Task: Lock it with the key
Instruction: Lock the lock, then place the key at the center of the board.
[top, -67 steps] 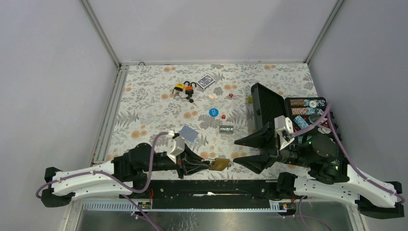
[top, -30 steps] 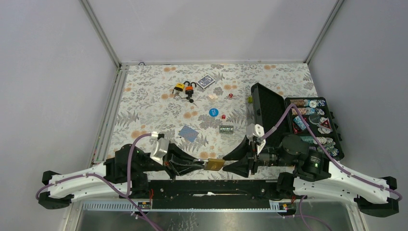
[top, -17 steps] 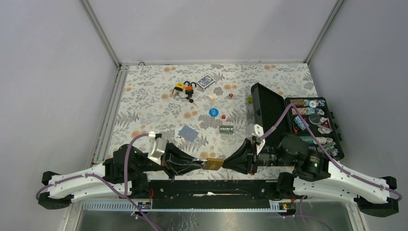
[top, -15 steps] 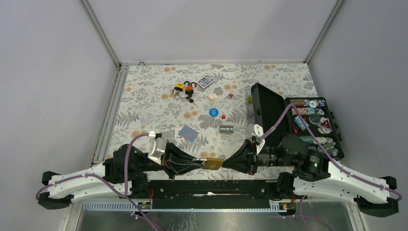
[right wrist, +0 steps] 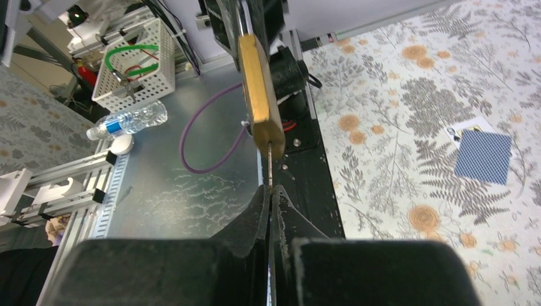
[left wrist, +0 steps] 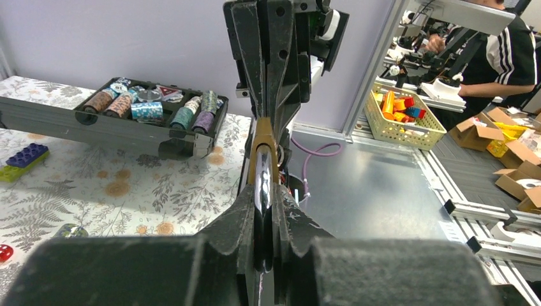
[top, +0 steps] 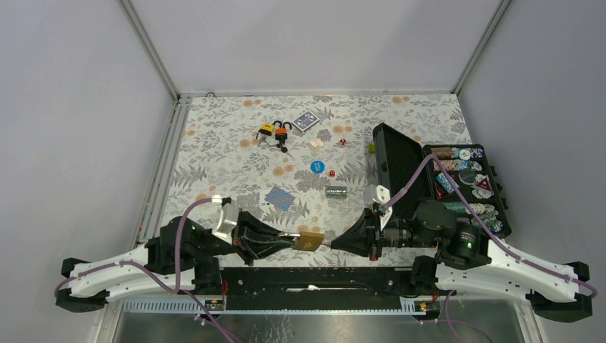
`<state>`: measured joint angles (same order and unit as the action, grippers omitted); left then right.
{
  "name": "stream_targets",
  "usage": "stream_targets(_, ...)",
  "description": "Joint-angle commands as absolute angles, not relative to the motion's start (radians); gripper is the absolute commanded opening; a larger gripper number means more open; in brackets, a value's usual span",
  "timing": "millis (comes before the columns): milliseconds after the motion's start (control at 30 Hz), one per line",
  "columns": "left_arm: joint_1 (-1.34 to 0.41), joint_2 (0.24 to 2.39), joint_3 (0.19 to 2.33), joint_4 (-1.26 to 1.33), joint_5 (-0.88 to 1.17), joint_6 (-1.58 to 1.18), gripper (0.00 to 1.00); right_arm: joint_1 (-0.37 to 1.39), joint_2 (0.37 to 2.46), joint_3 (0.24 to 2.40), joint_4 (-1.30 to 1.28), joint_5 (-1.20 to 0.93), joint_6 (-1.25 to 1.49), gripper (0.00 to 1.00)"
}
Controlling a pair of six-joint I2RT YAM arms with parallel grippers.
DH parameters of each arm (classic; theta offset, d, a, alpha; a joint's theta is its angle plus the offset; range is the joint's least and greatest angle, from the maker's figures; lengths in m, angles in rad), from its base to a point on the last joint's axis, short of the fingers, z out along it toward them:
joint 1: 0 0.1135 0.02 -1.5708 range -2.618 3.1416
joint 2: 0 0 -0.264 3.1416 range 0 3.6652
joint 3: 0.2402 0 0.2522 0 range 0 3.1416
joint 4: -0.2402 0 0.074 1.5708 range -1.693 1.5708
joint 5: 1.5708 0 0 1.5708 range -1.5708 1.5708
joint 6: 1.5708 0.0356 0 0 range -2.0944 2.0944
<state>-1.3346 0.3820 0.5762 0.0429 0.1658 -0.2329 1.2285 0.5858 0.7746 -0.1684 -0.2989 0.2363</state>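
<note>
in the lower middle of the top view i see the brass padlock point(top: 311, 241), held between my two arms near the bottom edge of the floral table point(top: 229, 157). the left gripper point(top: 293, 242) reaches in from the lower left with its fingers pinched on the padlock's shackle point(left wrist: 262, 191). in the left wrist view the shiny shackle sits squeezed between the two pads at frame centre, and the brass body points away from the camera toward the other arm.

the right gripper point(top: 334, 245) faces it from the right, its fingers pressed together on the key point(right wrist: 270, 167). in the right wrist view the thin key shaft runs straight up from the fingertips at the middle of the frame to the lower end of the brass body and meets it there. i cannot tell how deep it sits in the keyway.

further up the top view, a yellow and an orange device with black hooks lie in the upper middle, well apart from the grippers. a blue playing card point(top: 280, 198) lies just above the left gripper. the open chip case point(top: 396, 161) stands at the right of the frame.
</note>
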Motion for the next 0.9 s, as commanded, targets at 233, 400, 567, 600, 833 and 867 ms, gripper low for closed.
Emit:
stream_targets(233,-1.338,0.262,0.681,-0.03,-0.124,-0.24,0.0,1.226,0.539,0.764,-0.217,-0.165,0.246,0.0)
stream_targets(400,-1.338,0.32,0.665,-0.179,-0.472,-0.343,0.0,1.226,0.693,0.796,-0.303,0.075,0.293,0.0)
stream_targets(567,-1.333,0.45,0.639,-0.318,-0.703,-0.476,0.0,1.224,0.892,0.789,-0.351,0.31,0.358,0.0)
stream_targets(600,-1.32,0.494,0.643,-0.363,-0.724,-0.497,0.0,1.222,0.924,0.774,-0.336,0.31,0.368,0.0)
stream_targets(833,-0.878,0.583,0.531,-0.342,-0.317,-0.635,0.0,1.213,1.118,0.654,-0.156,0.214,0.492,0.0)
stream_targets(867,-0.826,0.569,0.51,-0.318,-0.283,-0.65,0.0,1.213,1.13,0.632,-0.113,0.2,0.512,0.0)
